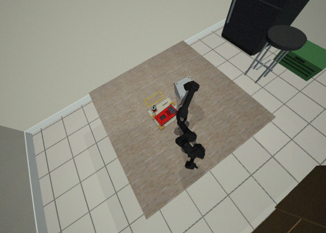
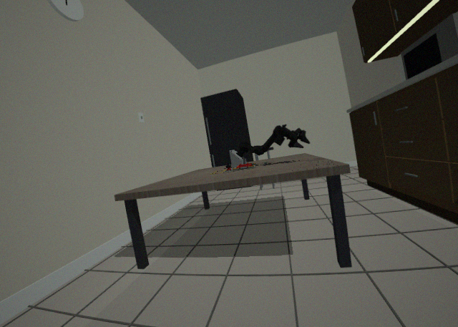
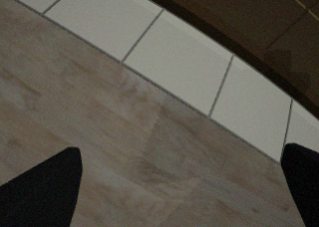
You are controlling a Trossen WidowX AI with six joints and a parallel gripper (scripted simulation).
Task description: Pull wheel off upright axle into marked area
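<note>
The fingers stand spread wide in the wrist view, one dark tip at each lower corner, with only bare wooden surface [image 3: 154, 167] between them; they hold nothing. Beyond the surface edge that view shows pale floor tiles and the foot of a dark cabinet.

From the top, the gripper [image 1: 191, 164] hangs over the near part of the surface [image 1: 136, 156], well apart from the task's things. The black arm [image 1: 185, 111] runs back from it to a grey base block [image 1: 181, 89].

Just beside the arm's middle sits a tan board [image 1: 166, 103] carrying a red plate [image 1: 165, 115]. At the board's far left corner stands the wheel [image 1: 154, 108], small and dark with a red part below; it seems to sit on its upright axle, though it is too small to be sure. The marked area [image 1: 153, 99], a dashed yellow rectangle, lies right behind it on the surface.

In the exterior view the gripper [image 2: 300, 137] is raised above the surface [image 2: 258, 175], with the black fridge [image 2: 225, 125] behind.
</note>
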